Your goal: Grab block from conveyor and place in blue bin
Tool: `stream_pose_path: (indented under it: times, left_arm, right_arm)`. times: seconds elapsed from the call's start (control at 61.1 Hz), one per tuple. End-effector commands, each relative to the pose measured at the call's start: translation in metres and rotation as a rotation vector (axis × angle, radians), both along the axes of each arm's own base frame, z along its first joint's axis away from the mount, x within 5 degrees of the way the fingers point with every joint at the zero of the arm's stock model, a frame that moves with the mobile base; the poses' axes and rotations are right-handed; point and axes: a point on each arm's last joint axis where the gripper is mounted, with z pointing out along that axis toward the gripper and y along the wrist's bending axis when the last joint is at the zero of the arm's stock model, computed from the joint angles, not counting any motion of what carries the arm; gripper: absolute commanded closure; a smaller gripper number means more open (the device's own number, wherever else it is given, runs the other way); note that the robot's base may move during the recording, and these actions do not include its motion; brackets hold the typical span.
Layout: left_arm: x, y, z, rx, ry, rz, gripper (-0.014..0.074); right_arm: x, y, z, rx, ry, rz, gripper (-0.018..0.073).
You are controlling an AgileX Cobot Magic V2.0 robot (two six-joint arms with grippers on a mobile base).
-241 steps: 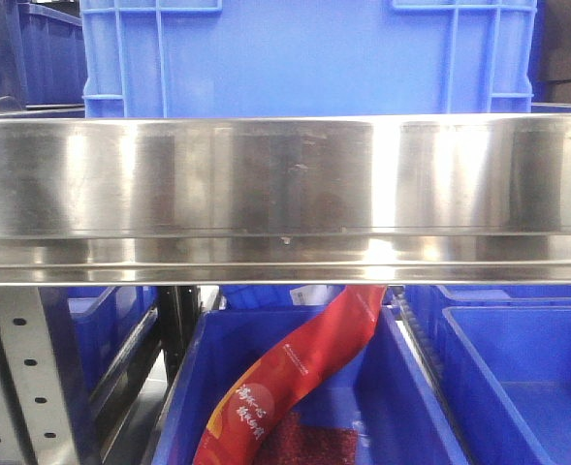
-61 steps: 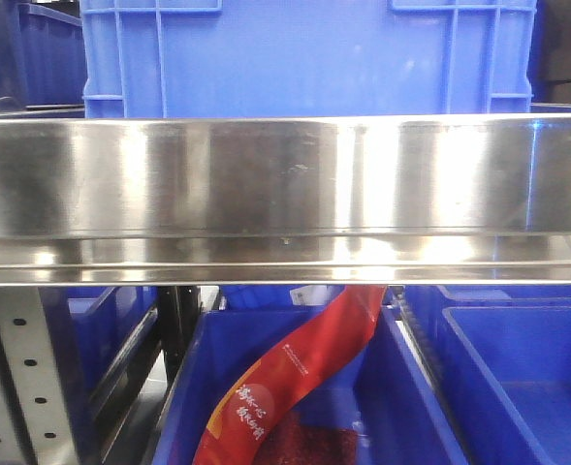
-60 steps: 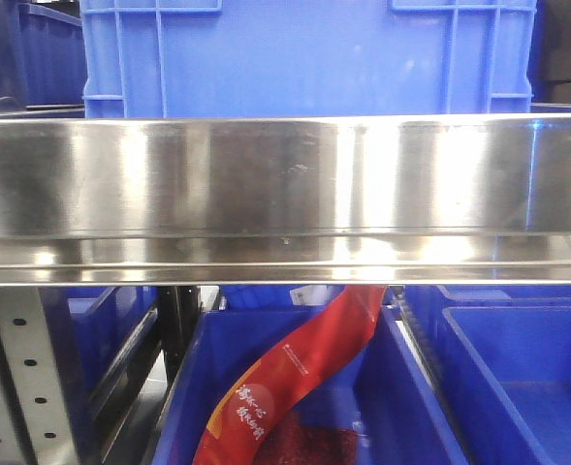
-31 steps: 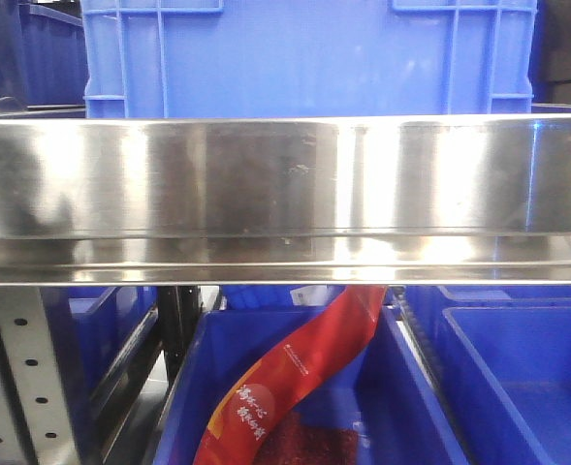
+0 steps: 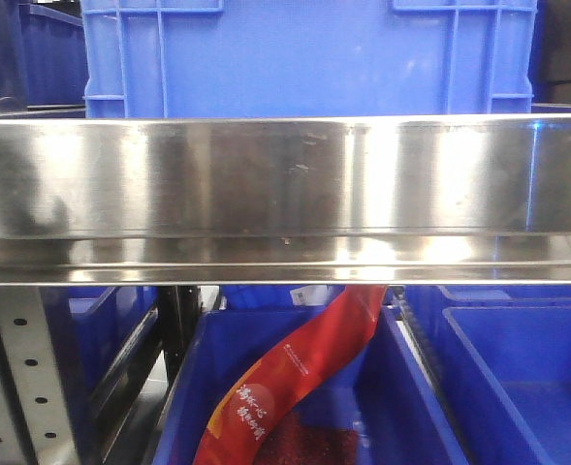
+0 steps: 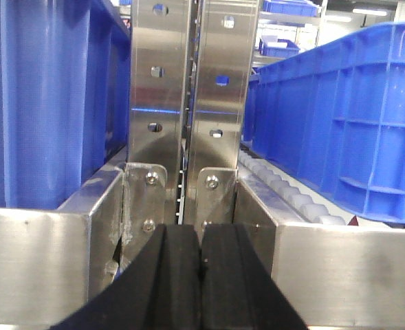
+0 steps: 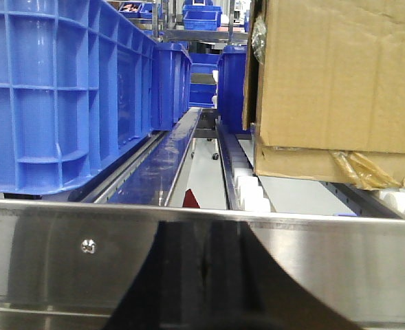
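Blue bin point(image 6: 353, 124) right of closed left gripper point(image 6: 201, 275)

Blue bins point(image 5: 304, 58), silver steel rail point(image 5: 285, 179) — red packet point(image 5: 300, 373), brown cardboard box point(image 7: 336, 75).

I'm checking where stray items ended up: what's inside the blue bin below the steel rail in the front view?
A red printed packet leans inside the blue bin; its top end is hidden behind the steel rail.

Front rail point(image 5: 285, 184): brushed stainless steel, glossy, streaky reflections
Upper crate point(image 5: 304, 58): blue plastic, smooth, ribbed
Pouch point(image 5: 295, 378): red film, shiny
Uprights point(image 6: 188, 103): perforated bright metal
Left fingers point(image 6: 174, 282): matt black rubber
Box point(image 7: 333, 75): brown cardboard, matt
Rollers point(image 7: 247, 189): white, smooth
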Motion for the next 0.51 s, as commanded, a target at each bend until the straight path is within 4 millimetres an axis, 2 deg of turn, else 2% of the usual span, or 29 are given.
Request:
stream_pose_path:
  times: [0.0, 0.491]
  left_arm:
    - [-0.0007, 0.0002, 0.0027, -0.016, -0.028, 0.002, 0.0707]
    - [-0.0007, 0.0002, 0.0027, -0.016, -0.028, 0.002, 0.0707]
  right_arm:
    - [-0.0003, -0.0003, 0.0017, -0.010, -0.022, -0.006, 0.0727]
    - [-0.0003, -0.0003, 0.0017, -0.010, -0.022, -0.006, 0.0727]
